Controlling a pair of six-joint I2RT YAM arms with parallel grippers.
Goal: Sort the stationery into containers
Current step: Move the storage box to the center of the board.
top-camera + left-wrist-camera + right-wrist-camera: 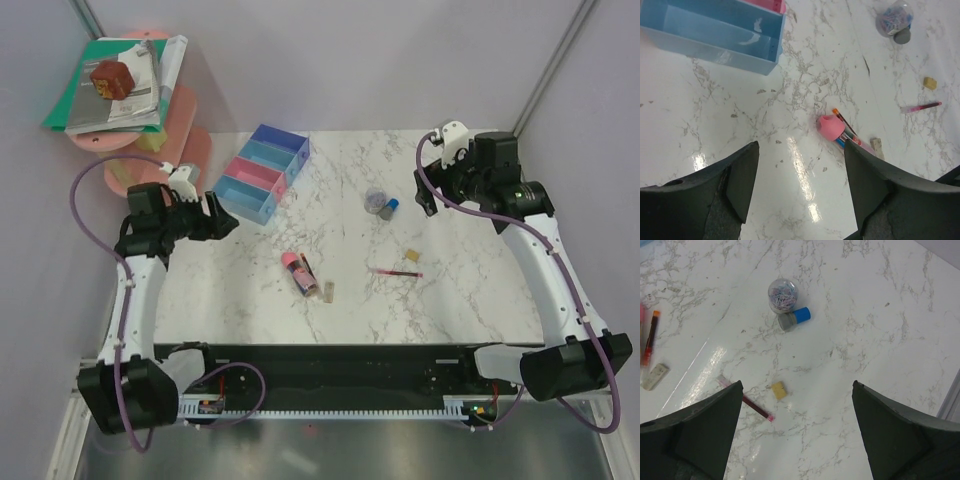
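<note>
L hand [801, 150] & R hand [796, 387] both released, tube [832, 127] lies mid-tabletop [700, 130] (well apart from trays [715, 50]), so L hand should drop square, pinching across its barrel.

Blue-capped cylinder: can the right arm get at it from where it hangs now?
Probably yes. The right hand is open and raised, with nothing standing between it and the blue-capped cylinder. Only the clear clip jar close beside it could crowd a finger.
</note>
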